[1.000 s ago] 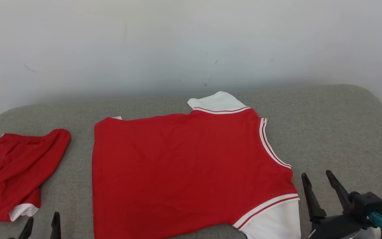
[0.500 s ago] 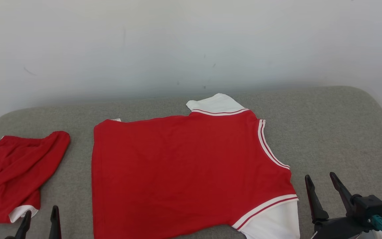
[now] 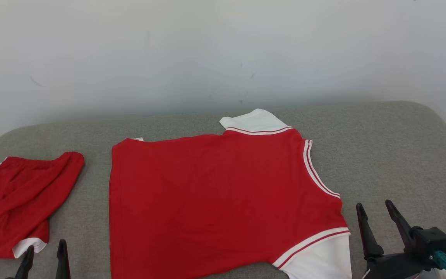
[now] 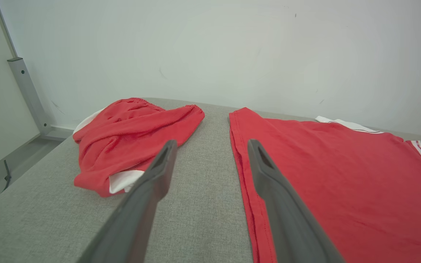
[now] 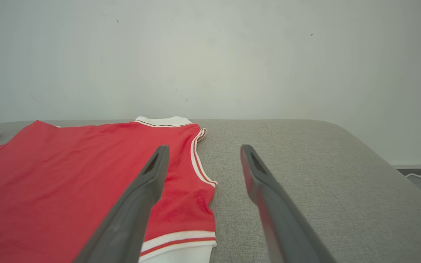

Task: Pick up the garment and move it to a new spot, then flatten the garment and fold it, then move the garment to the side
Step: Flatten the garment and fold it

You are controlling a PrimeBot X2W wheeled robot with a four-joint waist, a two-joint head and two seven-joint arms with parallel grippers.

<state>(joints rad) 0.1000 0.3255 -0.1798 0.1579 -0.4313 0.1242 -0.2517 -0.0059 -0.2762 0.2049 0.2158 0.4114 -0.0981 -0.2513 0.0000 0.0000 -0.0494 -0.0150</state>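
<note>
My left gripper and right gripper are poised at the near edge of the grey padded table, fingers pointing toward the far wall, both released wide and holding nothing. Between them the red shirt lies spread flat, its white sleeves on the right. My right gripper stands just right of the near sleeve. Crumpled red shorts lie apart at far left.
</note>
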